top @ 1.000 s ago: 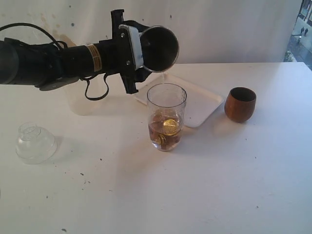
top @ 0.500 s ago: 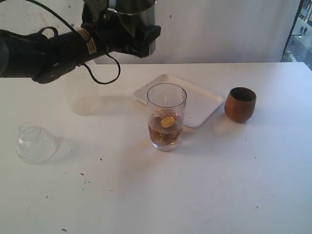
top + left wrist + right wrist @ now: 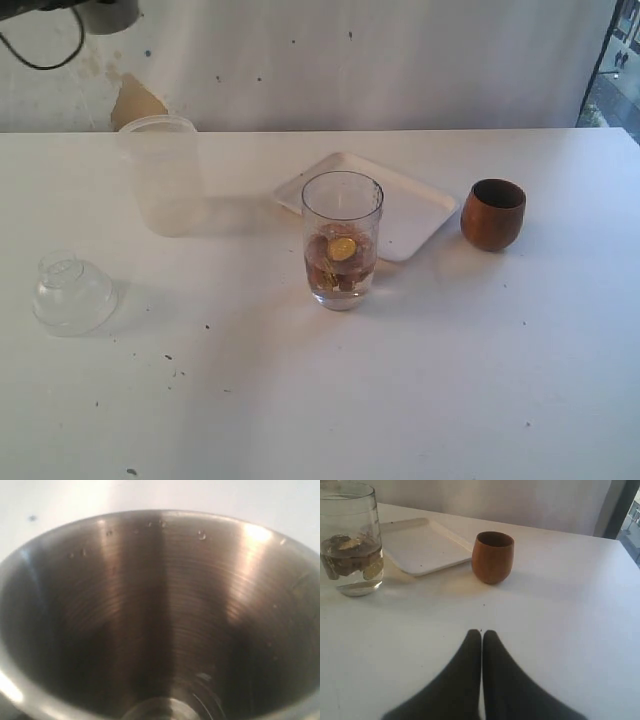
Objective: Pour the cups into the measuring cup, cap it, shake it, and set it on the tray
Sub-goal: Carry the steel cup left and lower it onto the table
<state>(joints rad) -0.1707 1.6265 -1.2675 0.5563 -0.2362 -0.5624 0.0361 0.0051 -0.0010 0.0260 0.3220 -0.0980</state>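
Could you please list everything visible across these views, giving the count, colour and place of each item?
measuring cup: one, clear, mid-table, in front of the tray
coins: several, gold and brown, in liquid inside the measuring cup
tray: one, white, behind the measuring cup
wooden cup: one, reddish-brown, upright, right of the tray
plastic tub: one, frosted, upright, left of the tray
clear dome: one, colourless, on the table's left side
steel tumbler: one, shiny, off the table, droplets inside
table: one, white
right gripper: black, shut, empty, well short of the wooden cup
left gripper: fingers unseen, holding the steel tumbler
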